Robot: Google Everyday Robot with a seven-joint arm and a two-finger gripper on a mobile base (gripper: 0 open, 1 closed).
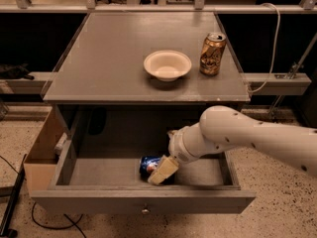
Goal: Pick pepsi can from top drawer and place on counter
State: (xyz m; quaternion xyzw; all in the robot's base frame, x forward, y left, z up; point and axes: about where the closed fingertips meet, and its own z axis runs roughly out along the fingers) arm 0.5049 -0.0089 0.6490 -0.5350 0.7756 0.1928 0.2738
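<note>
At the far left a brown cardboard box (pixel 38 150) stands beside the wide, shallow grey top drawer (pixel 99 171), which is pulled out beneath the flat matte grey desk (pixel 109 58). The small dark-blue pepsi can (pixel 147 164) lies on its side on the drawer floor near the front panel. The cream-coloured gripper (pixel 163 171) sits low in the drawer, overlapping the can's right end; whether it grips the can cannot be told. On the desk stand a shallow white bowl (pixel 167 65) and, just to its right, an upright gold-brown soda can (pixel 212 53), and the white arm (pixel 247 133) enters from the right.
</note>
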